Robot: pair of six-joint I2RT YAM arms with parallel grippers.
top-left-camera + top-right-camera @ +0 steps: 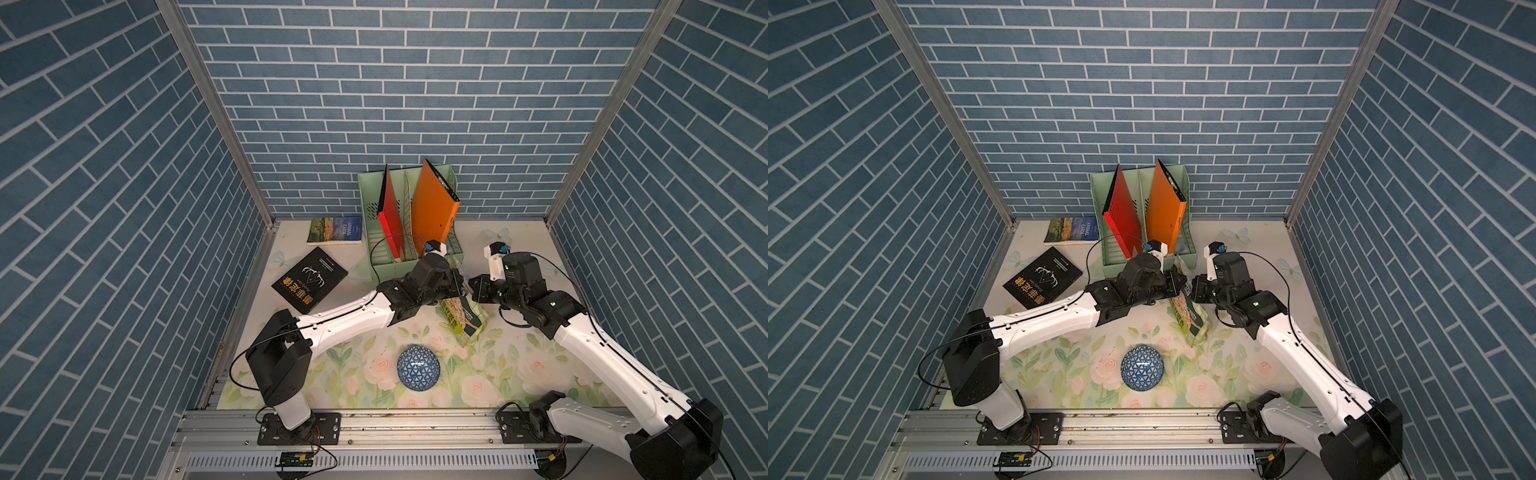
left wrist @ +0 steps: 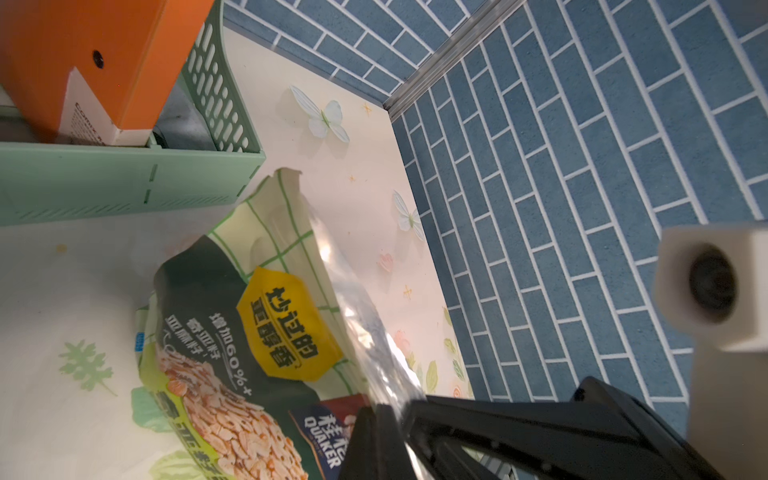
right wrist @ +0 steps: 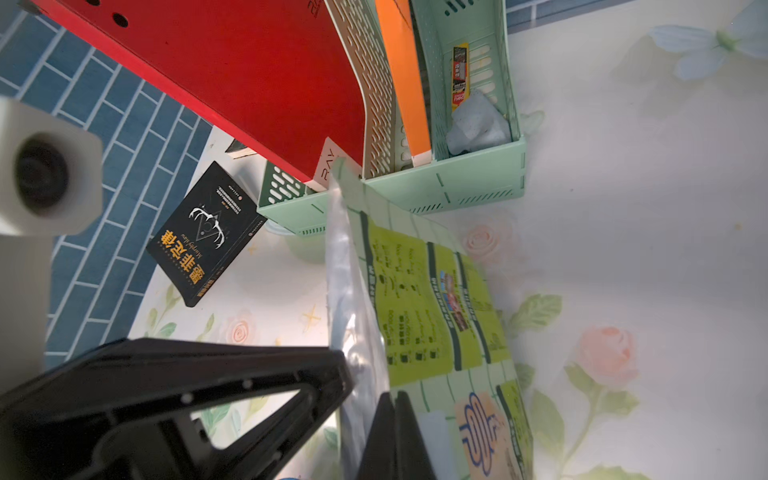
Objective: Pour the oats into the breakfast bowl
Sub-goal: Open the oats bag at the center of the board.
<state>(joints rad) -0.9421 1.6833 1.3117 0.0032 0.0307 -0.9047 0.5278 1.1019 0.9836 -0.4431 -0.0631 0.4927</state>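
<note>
Top views, both alike: oats pouch point(image 1: 459, 318) gripped from two sides, breakfast bowl point(image 1: 418, 368) on the floral counter point(image 1: 324, 374) at 7 o'clock of it, apart, shown nowhere else. Left wrist view: left end effector point(image 2: 382, 415) clamped shut on the pouch's edge, printed oat-picture front facing. Right wrist view: right end effector point(image 3: 374, 399) pinched shut on the same pouch, yellow-green back showing instead.

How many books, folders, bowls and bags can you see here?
Books: 2, the black book and the Animal Farm book
Folders: 2, the red folder and the orange folder
Bowls: 1, the breakfast bowl
Bags: 1, the oats pouch
Total: 6
</note>
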